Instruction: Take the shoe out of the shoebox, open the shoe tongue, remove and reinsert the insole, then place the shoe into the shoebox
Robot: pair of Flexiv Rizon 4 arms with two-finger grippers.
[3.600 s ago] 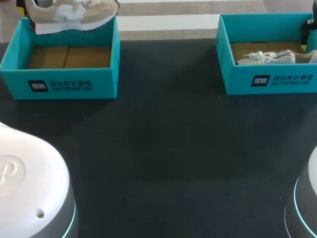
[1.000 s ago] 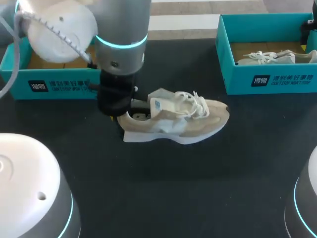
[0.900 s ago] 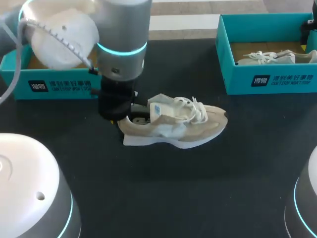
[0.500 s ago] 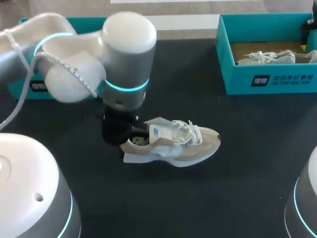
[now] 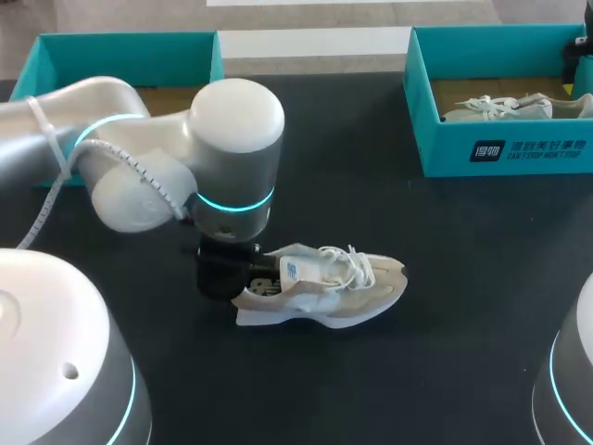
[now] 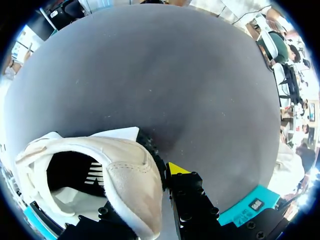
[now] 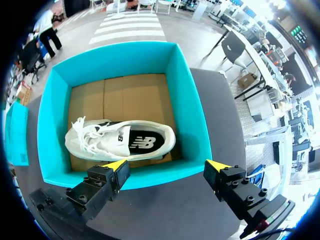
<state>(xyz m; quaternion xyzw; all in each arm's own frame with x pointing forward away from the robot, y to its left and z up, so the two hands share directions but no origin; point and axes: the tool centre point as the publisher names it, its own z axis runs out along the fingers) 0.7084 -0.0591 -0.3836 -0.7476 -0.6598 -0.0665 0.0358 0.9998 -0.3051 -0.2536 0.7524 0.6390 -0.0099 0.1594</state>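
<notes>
1. Heel of the beige shoe (image 5: 324, 289) sits between the fingers of my left claw (image 6: 145, 197); the claw is clamped on it, one finger outside the back of the heel with its yellow tip showing, the other on the inner side of the padded collar with its tip hidden.
2. From that claw the shoe stretches away upright on its sole, toe pointing toward my right side; its white laces lie loose over the tongue ahead of my fingers; in the wrist view the shoe's mouth gapes just beside the inner finger, dark inside.
3. Under claw and shoe is the dark table (image 5: 389, 389); the sole is low at its surface, but I cannot tell whether it rests there or hangs just clear.
4. Beyond my left arm, well apart from the claw, stands the left shoebox (image 5: 125, 51), teal, with a strip of brown card showing on its floor; the arm covers much of it.
5. My right claw (image 7: 166, 167) hangs with its fingers wide apart, gripping nothing; both yellow tips show.
6. Ahead of and below that claw is the right shoebox (image 7: 182, 100), teal with a brown card floor; its near wall runs across the gap between my two fingertips.
7. Inside that box a white shoe (image 7: 120, 142) lies sole-down along the near wall, dark insole showing; it is clear of my fingers.
</notes>
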